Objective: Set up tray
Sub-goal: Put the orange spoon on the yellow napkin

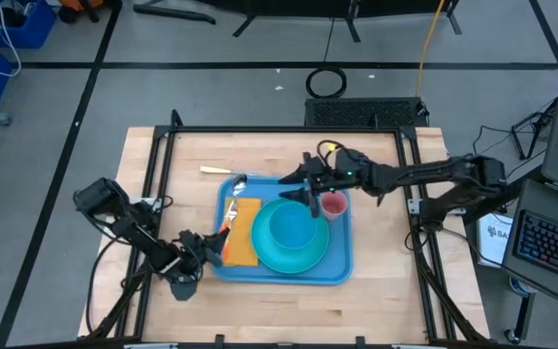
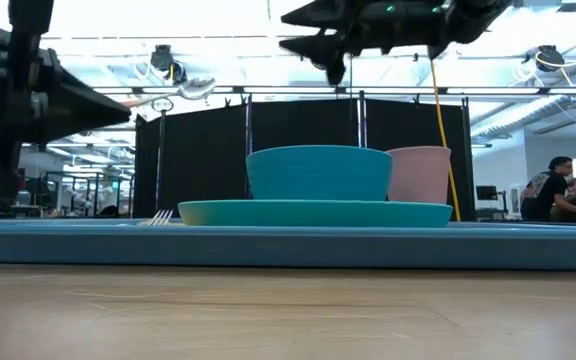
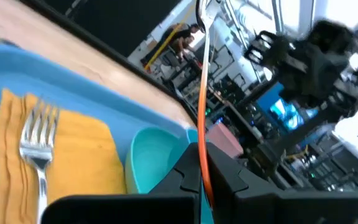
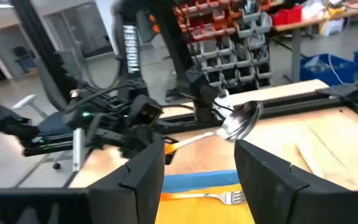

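**A:** Where's the tray (image 1: 340,267) sitting from your end?

**B:** I see it flat on the wooden tabletop (image 1: 386,291), roughly in the middle. On it there's a plate (image 1: 303,259) with a bowl (image 1: 287,229) in it, a pink cup (image 1: 334,205) just beside the plate, and a yellow napkin (image 1: 244,244) on the plate's other side with a fork (image 3: 37,149) lying on top.

**A:** And the left gripper (image 1: 211,247)?

**B:** I have it at the napkin edge of the tray, fingers pressed together on the handle of a spoon (image 1: 237,183). The spoon's bowl is raised above the tray's far corner.

**A:** The right one?

**B:** My right gripper (image 1: 310,184) hangs above the tray's far edge, near the cup, fingers spread apart with nothing between them. Through its wrist camera I can see the spoon's bowl just ahead of the fingers.
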Tool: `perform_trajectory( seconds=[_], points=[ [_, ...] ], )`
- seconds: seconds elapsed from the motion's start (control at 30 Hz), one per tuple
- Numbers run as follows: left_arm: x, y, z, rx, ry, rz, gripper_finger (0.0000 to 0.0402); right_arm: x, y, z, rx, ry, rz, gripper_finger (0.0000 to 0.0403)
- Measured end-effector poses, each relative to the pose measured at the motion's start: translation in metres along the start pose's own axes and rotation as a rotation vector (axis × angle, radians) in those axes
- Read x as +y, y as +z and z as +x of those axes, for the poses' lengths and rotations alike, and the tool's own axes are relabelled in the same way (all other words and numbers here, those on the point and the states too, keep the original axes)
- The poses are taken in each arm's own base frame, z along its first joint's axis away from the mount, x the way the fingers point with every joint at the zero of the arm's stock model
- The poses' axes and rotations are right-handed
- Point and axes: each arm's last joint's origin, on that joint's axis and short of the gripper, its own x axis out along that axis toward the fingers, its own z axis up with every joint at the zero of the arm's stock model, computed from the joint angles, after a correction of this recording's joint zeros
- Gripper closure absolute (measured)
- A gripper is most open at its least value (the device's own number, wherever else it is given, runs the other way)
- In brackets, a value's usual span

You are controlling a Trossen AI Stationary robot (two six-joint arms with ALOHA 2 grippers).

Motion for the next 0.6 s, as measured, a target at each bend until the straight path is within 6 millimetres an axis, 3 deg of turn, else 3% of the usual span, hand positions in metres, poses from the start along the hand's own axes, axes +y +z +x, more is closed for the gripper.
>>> perform_trajectory(
  seconds=[0.43,0.6],
  points=[
    [-0.005,-0.010,-0.009,0.024,-0.022,0.064,0.0395,-0.016,-0.009,0.056,0.087,0.003,0.088,0.0171],
    [-0.004,-0.011,-0.013,0.037,-0.033,0.071,0.0397,-0.022,-0.023,0.070,0.110,-0.003,0.093,0.0161]
  ],
)
